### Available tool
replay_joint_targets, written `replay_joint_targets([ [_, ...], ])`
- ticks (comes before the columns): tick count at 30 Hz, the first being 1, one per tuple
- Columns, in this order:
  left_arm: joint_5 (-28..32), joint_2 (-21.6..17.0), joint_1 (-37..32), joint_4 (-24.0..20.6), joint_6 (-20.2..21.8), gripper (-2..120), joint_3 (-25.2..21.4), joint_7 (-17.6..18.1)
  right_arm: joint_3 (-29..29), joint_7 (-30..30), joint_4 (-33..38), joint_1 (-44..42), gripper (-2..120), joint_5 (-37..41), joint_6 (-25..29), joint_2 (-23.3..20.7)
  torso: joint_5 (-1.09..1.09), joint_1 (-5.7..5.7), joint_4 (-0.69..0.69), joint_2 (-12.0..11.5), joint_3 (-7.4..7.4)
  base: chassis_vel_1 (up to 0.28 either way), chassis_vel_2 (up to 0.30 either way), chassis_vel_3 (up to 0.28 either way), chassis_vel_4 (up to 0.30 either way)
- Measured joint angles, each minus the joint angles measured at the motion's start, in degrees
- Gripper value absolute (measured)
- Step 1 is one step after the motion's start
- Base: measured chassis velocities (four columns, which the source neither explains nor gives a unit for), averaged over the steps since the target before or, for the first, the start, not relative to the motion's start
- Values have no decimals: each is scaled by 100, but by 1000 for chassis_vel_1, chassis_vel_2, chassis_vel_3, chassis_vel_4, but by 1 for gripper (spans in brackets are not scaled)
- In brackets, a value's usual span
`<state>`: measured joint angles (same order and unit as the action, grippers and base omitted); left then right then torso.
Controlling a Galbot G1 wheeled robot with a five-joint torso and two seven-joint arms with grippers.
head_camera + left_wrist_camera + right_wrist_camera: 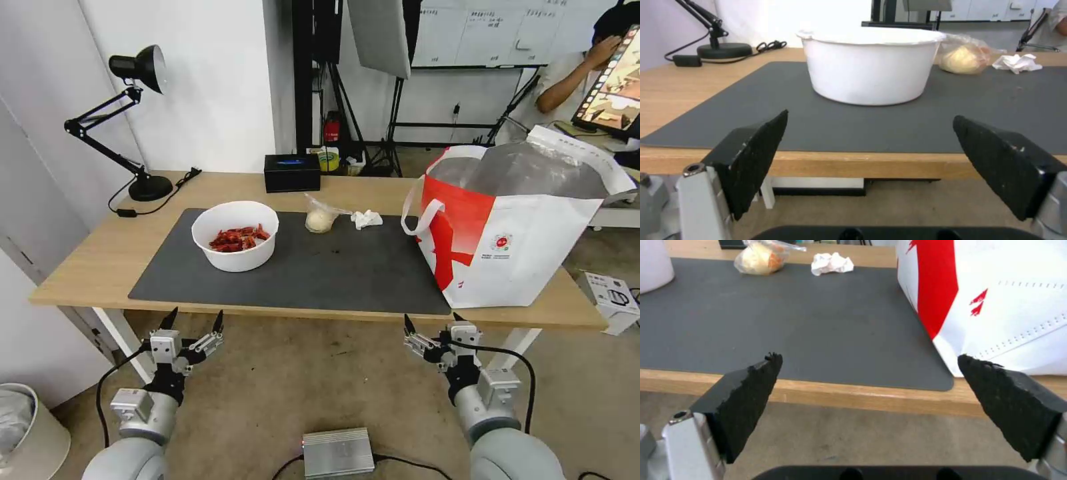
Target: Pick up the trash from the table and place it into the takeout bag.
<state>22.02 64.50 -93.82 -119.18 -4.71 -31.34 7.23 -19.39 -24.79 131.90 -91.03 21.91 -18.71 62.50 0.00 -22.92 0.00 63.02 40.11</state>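
Setting: a room with white walls and a tan floor; a long light-wood table (87, 267) with white legs stands across the head view, a large dark grey mat (333, 267) covering its middle.

Item 1, white bowl (235, 235): round, upright, on the robot's-left part of the mat, holding red shell scraps (238, 238). It lies beyond the table's near edge, straight ahead of the left gripper (195, 320) and well apart from it; in the left wrist view the bowl (870, 65) sits centred between the two fingers, farther off.

Item 2, small clear bag (322, 216): holds a whitish lump; on the mat's far edge, just right of the bowl.

Item 3, crumpled white tissue (366, 218): near the bag on its right, at the mat's far edge, apart from it.

Item 4, takeout bag (527, 220): white and red, silver foil lining, white strap handle, small round logo; upright and open-mouthed on the table's right end, its base partly on the mat. In the right wrist view its wall (996, 300) rises ahead and toward one finger's side.

Item 5, left gripper: slightly above table height and in front of the table's near edge, jaws spread wide, nothing between them.

Item 6, right gripper (432, 321): likewise in front of the near edge, before the takeout bag's near corner, jaws spread wide, holding nothing.

Other: black desk lamp (127, 120) at the far left; black rectangular box (292, 173) at the far edge behind the bowl.
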Motion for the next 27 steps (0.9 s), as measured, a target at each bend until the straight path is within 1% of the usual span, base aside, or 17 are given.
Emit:
replay_joint_targets([
  [27,49,-11,48,74,-99,100,12,14,32,8,-16,157,100,32,-1,-73,0,0,0,0,0,0,0,0,0],
])
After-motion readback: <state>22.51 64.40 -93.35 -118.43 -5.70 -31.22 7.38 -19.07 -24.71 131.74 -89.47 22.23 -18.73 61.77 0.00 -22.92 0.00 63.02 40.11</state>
